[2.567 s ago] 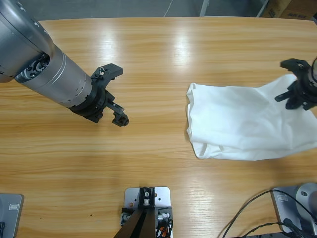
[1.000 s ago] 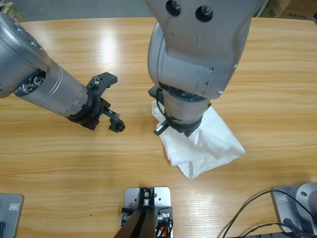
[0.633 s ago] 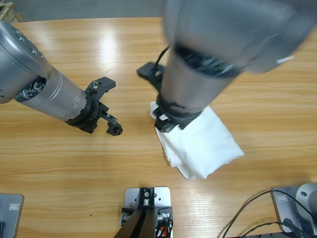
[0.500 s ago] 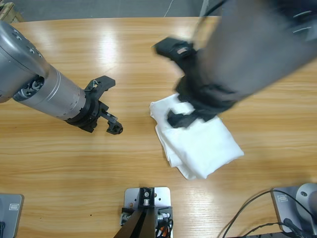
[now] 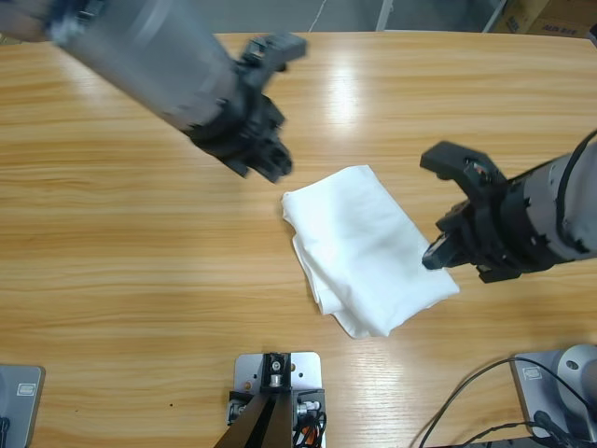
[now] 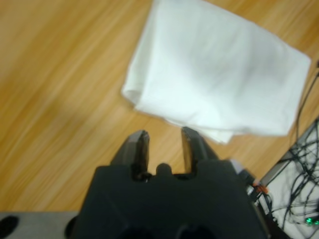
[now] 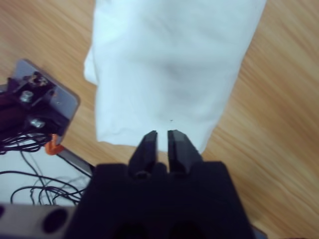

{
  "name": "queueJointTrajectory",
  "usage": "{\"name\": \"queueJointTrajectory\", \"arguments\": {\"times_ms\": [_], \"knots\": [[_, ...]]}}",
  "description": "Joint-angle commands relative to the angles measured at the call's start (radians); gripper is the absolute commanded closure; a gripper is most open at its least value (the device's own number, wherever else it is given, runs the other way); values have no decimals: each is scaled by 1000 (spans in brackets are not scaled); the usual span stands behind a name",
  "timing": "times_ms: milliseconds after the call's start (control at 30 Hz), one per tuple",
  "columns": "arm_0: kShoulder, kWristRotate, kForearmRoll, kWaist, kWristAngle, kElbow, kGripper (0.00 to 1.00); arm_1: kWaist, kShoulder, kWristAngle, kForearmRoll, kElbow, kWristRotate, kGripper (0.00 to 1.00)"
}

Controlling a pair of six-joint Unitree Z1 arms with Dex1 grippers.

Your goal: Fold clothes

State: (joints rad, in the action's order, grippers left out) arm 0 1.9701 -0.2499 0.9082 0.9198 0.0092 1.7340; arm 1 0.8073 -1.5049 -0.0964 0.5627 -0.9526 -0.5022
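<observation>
Because the white T-shirt (image 5: 367,250) is folded into a compact bundle, its sleeves, neck opening, lettering and label are all hidden, and only plain cloth with soft creases shows. One shirt lies on the wooden desk (image 5: 112,252), a little right of the middle in the high view, its long axis running from about 11 o'clock to 5 o'clock, with stacked layer edges showing along its lower left side. Two silver-grey arms are in the picture. The left arm enters from the upper left corner, streaked and hard to make out, so its outline is unclear, and its upper part is cut off by the frame. The left claw (image 5: 264,157) hangs at about 11 o'clock from the shirt, near its upper corner but apart from it; in the left wrist view the left claw (image 6: 164,143) has its jaws a small way apart, holding nothing, with the shirt (image 6: 219,74) just beyond the tips. The right arm comes in from the right edge, mostly cut off. The right claw (image 5: 452,210) sits at 3 o'clock from the shirt; it does not touch the cloth. In the right wrist view the right claw (image 7: 162,137) has its jaws almost together, empty, over the shirt's (image 7: 169,64) near edge.
</observation>
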Motion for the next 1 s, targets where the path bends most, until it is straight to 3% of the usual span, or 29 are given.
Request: {"name": "queueJointTrajectory", "arguments": {"times_ms": [33,433,700,833,933,967,1000], "knots": [[231,-88,11,31,-40,72,1000,-22,58,-15,-245,258,-39,1000],[360,-129,11,31,-46,68,1000,-27,-136,-31,-347,338,-82,1000],[396,-156,12,25,-37,51,1000,-27,-285,-21,-625,485,-98,1000],[338,-169,13,11,-28,14,1000,-27,-171,8,-575,488,-124,1000],[242,-163,58,8,67,30,1000,-27,15,57,-338,388,-125,995],[217,-152,106,8,110,48,1000,-27,61,72,-265,346,-123,728],[196,-144,137,7,141,53,1000,-27,109,88,-179,288,-119,365]]}}
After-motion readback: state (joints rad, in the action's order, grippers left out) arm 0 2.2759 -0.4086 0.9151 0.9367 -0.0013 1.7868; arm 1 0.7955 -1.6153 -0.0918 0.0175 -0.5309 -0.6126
